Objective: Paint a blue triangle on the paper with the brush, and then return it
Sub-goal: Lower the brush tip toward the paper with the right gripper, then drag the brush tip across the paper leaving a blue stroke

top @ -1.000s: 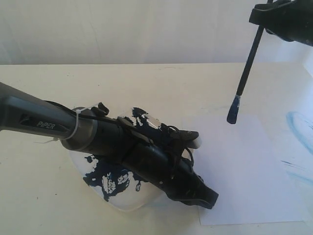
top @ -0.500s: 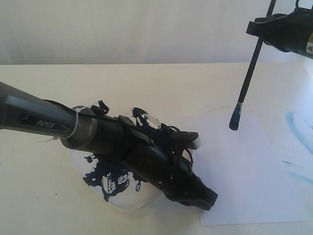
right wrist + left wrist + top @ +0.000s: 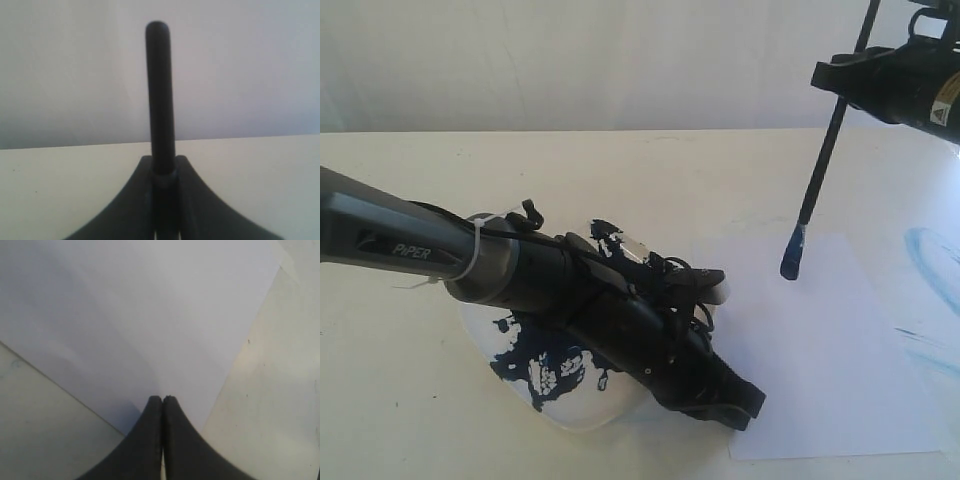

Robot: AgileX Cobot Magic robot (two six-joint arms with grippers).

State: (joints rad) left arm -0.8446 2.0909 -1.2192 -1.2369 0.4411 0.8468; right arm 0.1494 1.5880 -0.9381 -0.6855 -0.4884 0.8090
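Observation:
The thin black brush (image 3: 825, 150) hangs nearly upright at the upper right, its blue-stained tip just above the far part of the white paper (image 3: 820, 350). My right gripper (image 3: 835, 78) is shut on the brush handle (image 3: 160, 90), whose upper end sticks up past the fingers. My left gripper (image 3: 745, 405) is shut with nothing in it, its tips pressing down on the near left corner of the paper (image 3: 165, 315). No blue triangle shows on the sheet.
A white square plate (image 3: 550, 385) smeared with dark blue paint lies under my left arm. Faint light-blue curved smears (image 3: 930, 265) mark the table at the right edge. The pale table (image 3: 620, 170) stretches behind to a white wall.
My right gripper has shifted left and a little down with the brush, whose tip now hangs lower, closer to the paper. The left arm has not moved.

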